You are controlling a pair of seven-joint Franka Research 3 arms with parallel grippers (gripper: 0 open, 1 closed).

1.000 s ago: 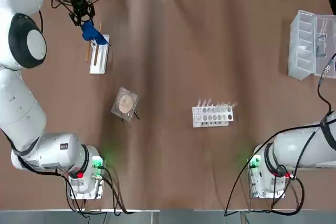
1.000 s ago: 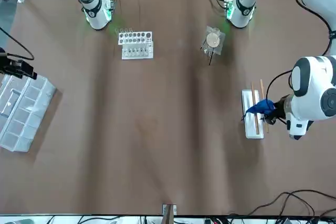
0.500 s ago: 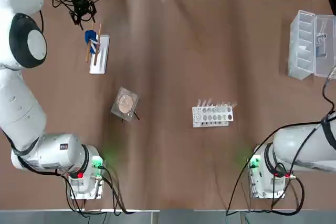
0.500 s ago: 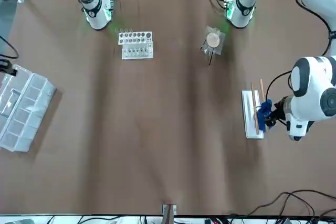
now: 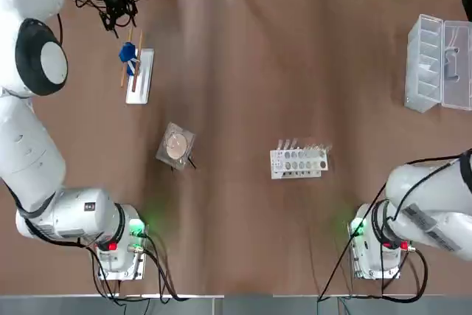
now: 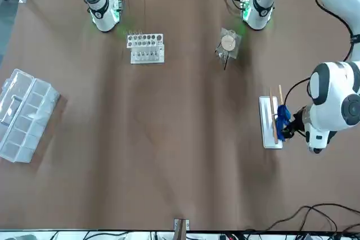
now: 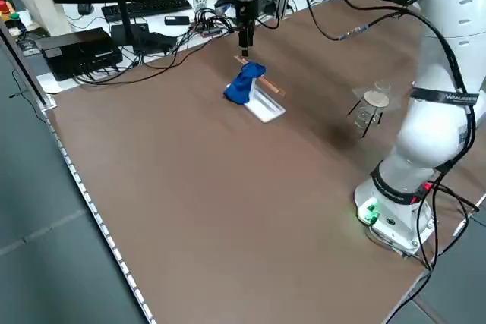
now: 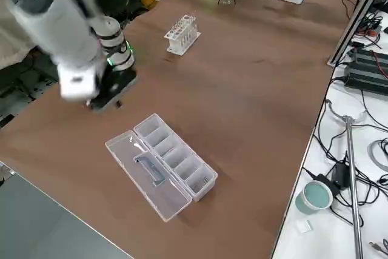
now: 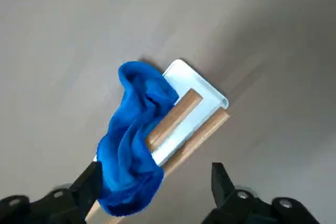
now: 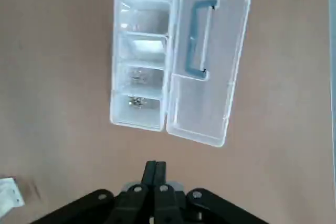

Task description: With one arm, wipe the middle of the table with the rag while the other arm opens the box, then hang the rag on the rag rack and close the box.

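Hanging the rag looks done from where I sit: the rag (image 5: pixel 127 52) is draped over the rods of the rag rack (image 5: pixel 138 76) at the upper left of the top view, and in the left wrist view the blue cloth (image 9: pixel 131 140) sags around one wooden rod with nothing gripping it. My left gripper (image 9: pixel 152 187) sits just above the rack with its fingers spread wide and empty, one on each side of the cloth's lower end.

That leaves the box (image 5: pixel 437 62), at the right edge of the top view, near the upper corner. It lies open on the table (image 5: pixel 295 79), lid folded flat beside the divided tray, handle facing up. The right wrist view looks straight down on the box (image 10: pixel 178 56) from above, with the right gripper (image 10: pixel 155 174) clear of it and its fingers pressed together.

I judge closing the box is the step in hand. Next, I would bring the right gripper down to the lid's outer edge, get under or against it, and swing it over the tray. The light case could skid on the tabletop.
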